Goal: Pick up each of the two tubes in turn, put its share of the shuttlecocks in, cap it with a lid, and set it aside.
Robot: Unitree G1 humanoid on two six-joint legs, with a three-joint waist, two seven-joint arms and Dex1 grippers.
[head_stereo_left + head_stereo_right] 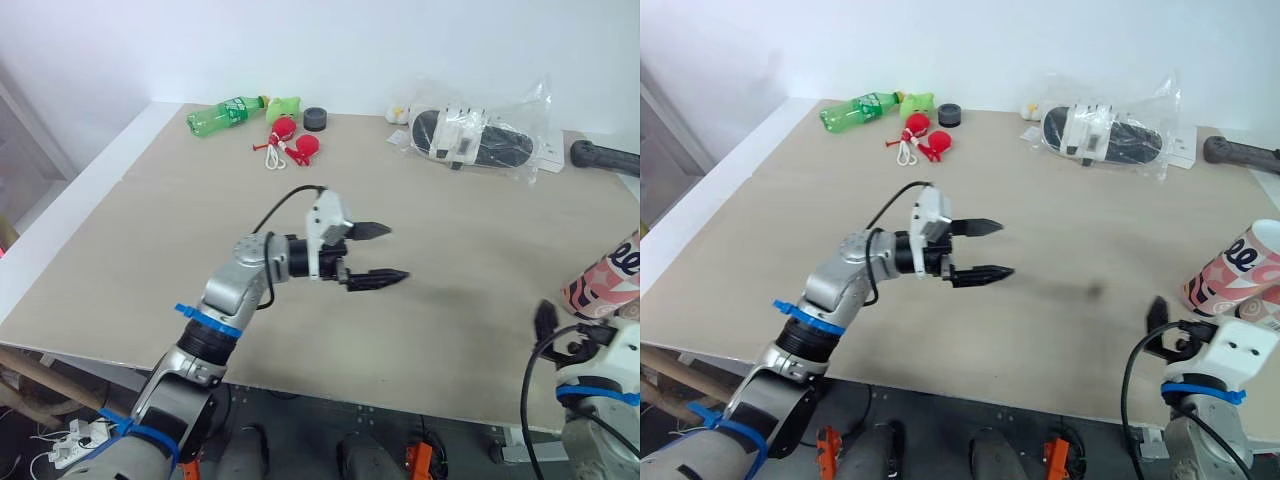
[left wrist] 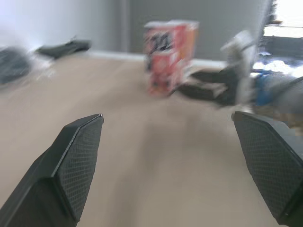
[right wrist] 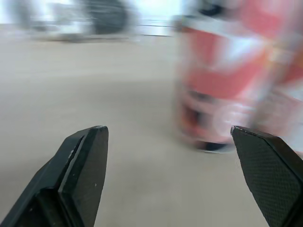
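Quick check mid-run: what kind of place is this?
Probably a lab test bench: a plain table against a white wall, scattered props like a bottle and a tube, and a power strip below.

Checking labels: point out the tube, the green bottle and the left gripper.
tube (image 1: 1230, 275), right eye view, side wall
green bottle (image 1: 220, 117), left eye view, body
left gripper (image 1: 399, 252), left eye view, midway between fingertips

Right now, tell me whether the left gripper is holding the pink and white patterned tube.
No: the left gripper hangs open and empty above the beige table, and the patterned tube stands apart at its right side.
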